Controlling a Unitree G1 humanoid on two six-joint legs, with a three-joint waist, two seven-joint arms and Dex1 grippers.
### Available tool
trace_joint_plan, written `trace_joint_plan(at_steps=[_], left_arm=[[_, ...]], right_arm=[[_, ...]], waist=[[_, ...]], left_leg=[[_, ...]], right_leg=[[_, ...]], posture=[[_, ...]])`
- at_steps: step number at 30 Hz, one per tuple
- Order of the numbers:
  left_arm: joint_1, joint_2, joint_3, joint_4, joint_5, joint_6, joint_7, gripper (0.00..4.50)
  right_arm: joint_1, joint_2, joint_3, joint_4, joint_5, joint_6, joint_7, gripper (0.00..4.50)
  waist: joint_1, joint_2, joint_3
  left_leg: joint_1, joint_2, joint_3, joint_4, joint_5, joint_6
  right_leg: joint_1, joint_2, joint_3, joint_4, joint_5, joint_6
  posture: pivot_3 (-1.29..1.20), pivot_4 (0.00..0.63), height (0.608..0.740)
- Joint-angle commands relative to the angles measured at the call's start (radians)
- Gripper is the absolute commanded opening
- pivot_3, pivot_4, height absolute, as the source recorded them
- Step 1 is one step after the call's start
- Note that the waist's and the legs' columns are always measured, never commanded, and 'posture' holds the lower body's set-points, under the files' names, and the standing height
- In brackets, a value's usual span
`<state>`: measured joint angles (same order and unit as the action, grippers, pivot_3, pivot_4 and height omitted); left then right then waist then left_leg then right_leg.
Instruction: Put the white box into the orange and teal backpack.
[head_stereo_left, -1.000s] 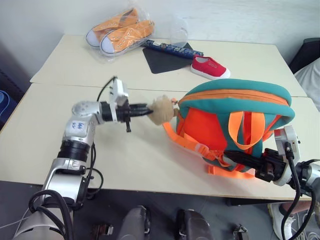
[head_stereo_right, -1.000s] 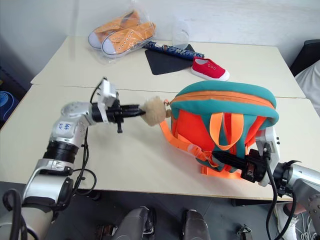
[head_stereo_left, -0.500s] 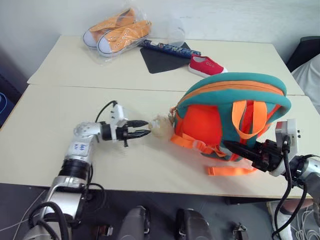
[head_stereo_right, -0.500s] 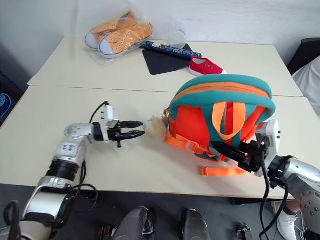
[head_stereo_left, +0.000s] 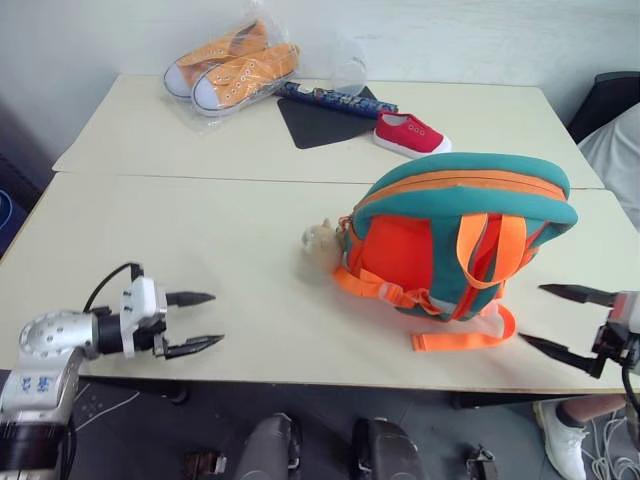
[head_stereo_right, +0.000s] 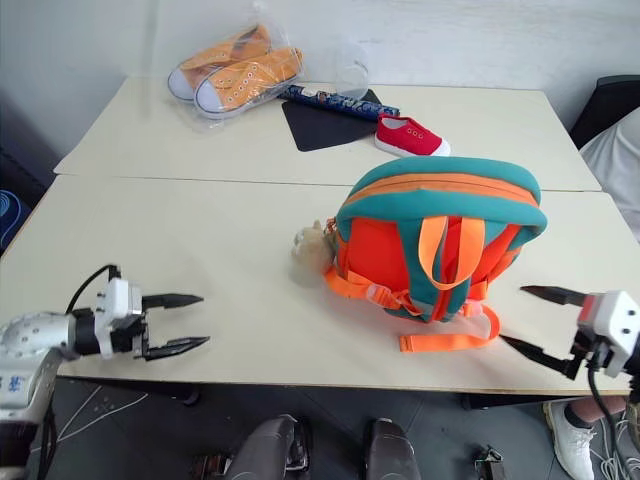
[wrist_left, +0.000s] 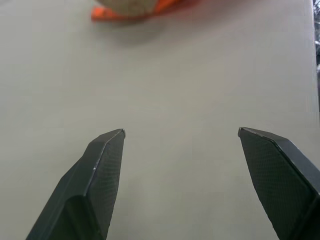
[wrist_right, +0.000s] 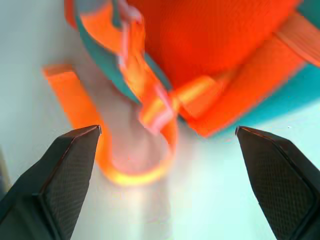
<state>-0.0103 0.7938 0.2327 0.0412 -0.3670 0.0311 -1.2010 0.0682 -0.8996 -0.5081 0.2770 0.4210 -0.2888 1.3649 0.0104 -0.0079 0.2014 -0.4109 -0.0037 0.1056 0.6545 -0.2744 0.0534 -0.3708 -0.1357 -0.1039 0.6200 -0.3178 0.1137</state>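
Beige tabletop (head_stereo_left: 240, 220) w/ orange and teal backpack (head_stereo_left: 460, 235) upright mid-right, zip shut, white box unseen so prob. inside; left gripper (head_stereo_left: 190, 322) & right gripper (head_stereo_left: 565, 320) both spread wide, empty, clear of bag: looks done, nxt just retreat.

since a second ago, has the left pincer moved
Yes. The left pincer was shut on the bear charm beside the backpack; now it is open and has pulled back toward the table's near left edge, well clear of the charm.
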Motion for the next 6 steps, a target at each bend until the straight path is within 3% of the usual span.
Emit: trace_joint_plan(at_steps=[1, 6], left_arm=[[0.043, 0.006, 0.048, -0.103, 0.001, -0.026, 0.054, 3.8], [0.081, 0.009, 0.042, -0.153, 0.007, -0.026, 0.083, 3.8]], right_arm=[[-0.083, -0.035, 0.029, 0.175, -0.046, -0.152, 0.041, 4.44], [-0.17, -0.037, 0.07, 0.303, -0.076, -0.22, 0.035, 4.44]], waist=[[0.001, 0.0, 0.0], [-0.006, 0.002, 0.0]], left_leg=[[0.002, 0.0, 0.0, -0.002, 0.001, -0.001], [0.004, 0.0, 0.0, -0.007, 0.002, -0.004]], right_leg=[[0.0, -0.001, 0.0, 0.0, 0.0, -0.001], [0.0, -0.002, 0.0, 0.0, -0.002, -0.003]], posture=[[0.0, 0.15, 0.74], [0.0, 0.15, 0.74]])
